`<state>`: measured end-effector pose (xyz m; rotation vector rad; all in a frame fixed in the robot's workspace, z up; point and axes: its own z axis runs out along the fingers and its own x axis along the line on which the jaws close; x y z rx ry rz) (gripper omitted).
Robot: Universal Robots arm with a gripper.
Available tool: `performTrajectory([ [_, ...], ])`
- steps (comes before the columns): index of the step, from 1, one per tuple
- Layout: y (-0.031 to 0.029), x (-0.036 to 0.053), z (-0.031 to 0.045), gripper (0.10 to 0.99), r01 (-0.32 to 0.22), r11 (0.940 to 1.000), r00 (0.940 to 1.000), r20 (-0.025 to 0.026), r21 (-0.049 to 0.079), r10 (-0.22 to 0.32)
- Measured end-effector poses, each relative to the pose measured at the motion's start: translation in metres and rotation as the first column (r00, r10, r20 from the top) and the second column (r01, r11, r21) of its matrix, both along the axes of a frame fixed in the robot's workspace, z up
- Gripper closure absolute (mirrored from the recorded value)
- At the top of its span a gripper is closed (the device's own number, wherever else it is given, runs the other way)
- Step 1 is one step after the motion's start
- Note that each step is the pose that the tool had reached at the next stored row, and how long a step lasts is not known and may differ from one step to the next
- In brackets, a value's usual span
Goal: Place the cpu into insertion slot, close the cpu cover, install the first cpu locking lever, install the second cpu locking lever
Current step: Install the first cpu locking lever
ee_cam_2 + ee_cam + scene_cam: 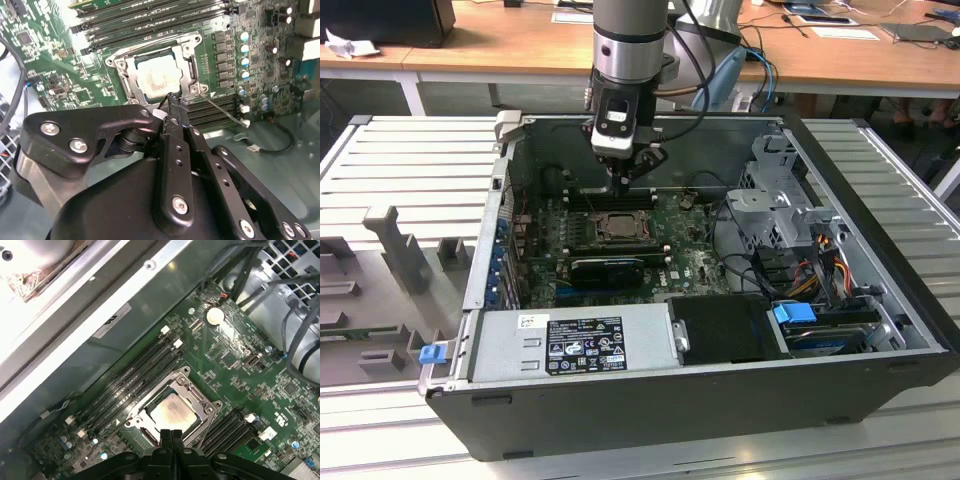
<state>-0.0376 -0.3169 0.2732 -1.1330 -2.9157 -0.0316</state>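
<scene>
**Operator:** What sits where in the case?

**Spotter:** Your motherboard (690, 255) lies flat on the floor of the computer case (670, 410). The insertion slot (134, 86) is near the board's middle. The cpu (157, 80) sits in it, and the cpu cover (189, 60) lies flat over both.

**Operator:** And around the slot?

**Spotter:** You've got memory slots (135, 375) along two opposite sides. In the exterior view, the graphics card (608, 268) lies just nearer the camera than the slot. The power supply (570, 345) is nearer still, and the drive cage (785, 205) is at the exterior view's right. Your gripper (172, 100) hangs over the slot's edge. A locking lever (222, 110) juts from one corner across the memory slots.
</scene>
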Motion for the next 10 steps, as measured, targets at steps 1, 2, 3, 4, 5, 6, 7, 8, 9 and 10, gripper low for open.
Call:
performTrajectory([
  [1, 0.0000, 0.0000, 0.0000, 0.980, -0.020, 0.9998, 0.9998, 0.0000, 0.000, 0.020],
  [2, 0.0000, 0.0000, 0.0000, 0.980, -0.032, 0.9995, 0.9995, 0.0000, 0.000, 0.032],
  [3, 0.0000, 0.0000, 0.0000, 0.980, -0.045, 0.9990, 0.9990, 0.0000, 0.000, 0.045],
  [4, 0.0000, 0.0000, 0.0000, 0.980, -0.058, 0.9983, 0.9983, 0.0000, 0.000, 0.058],
  [5, 0.0000, 0.0000, 0.0000, 0.980, -0.074, 0.9973, 0.9973, 0.0000, 0.000, 0.074],
  [6, 0.0000, 0.0000, 0.0000, 0.980, -0.086, 0.9963, 0.9963, 0.0000, 0.000, 0.086],
  [7, 0.0000, 0.0000, 0.0000, 0.980, -0.105, 0.9944, 0.9944, 0.0000, 0.000, 0.105],
  [8, 0.0000, 0.0000, 0.0000, 0.980, -0.117, 0.9932, 0.9932, 0.0000, 0.000, 0.117],
  [9, 0.0000, 0.0000, 0.0000, 0.980, -0.127, 0.9920, 0.9920, 0.0000, 0.000, 0.127],
  [10, 0.0000, 0.0000, 0.0000, 0.980, -0.146, 0.9893, 0.9893, 0.0000, 0.000, 0.146],
])
